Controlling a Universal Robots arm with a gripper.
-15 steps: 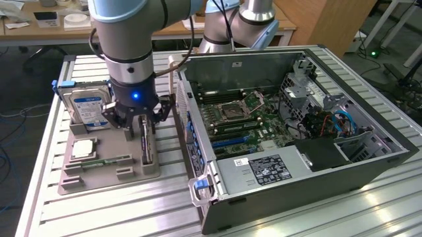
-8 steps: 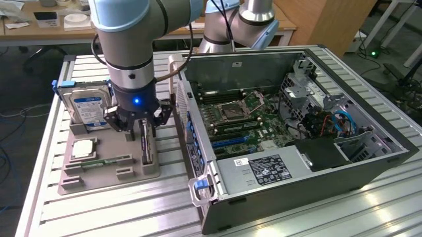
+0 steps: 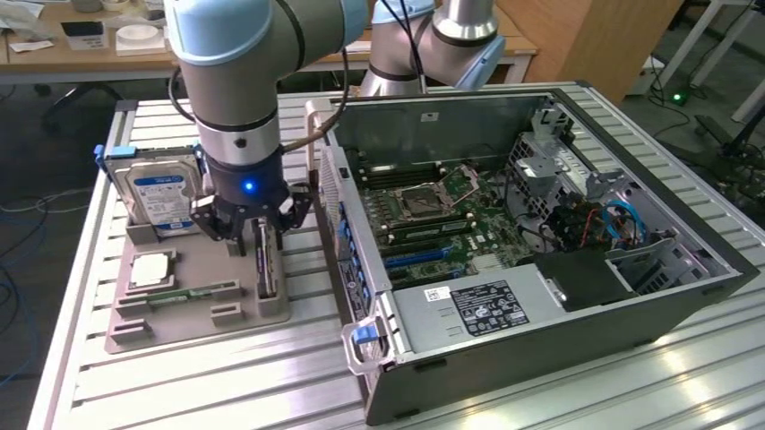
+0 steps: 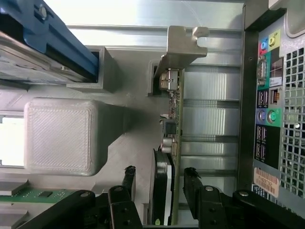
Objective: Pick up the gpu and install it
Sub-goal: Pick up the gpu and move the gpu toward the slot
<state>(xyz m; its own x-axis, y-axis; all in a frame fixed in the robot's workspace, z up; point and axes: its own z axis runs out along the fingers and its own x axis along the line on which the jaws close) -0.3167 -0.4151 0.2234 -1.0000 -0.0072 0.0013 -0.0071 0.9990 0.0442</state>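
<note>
Right now the fingers [image 4: 128,175] sit unclenched either side of the gpu [image 4: 174,102]; closing off-centre could tilt the card and jam it in its holder [image 4: 57,136]

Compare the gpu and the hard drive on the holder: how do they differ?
Thickness: the gpu is a slim card; the hard drive is a thick silver block with a blue label.
Contact: the gripper straddles the gpu, open; the hard drive stands untouched.
Ends: the gpu has a pale metal bracket; the hard drive a blue rail.
Shared: both stand on edge in the grey holder.
</note>
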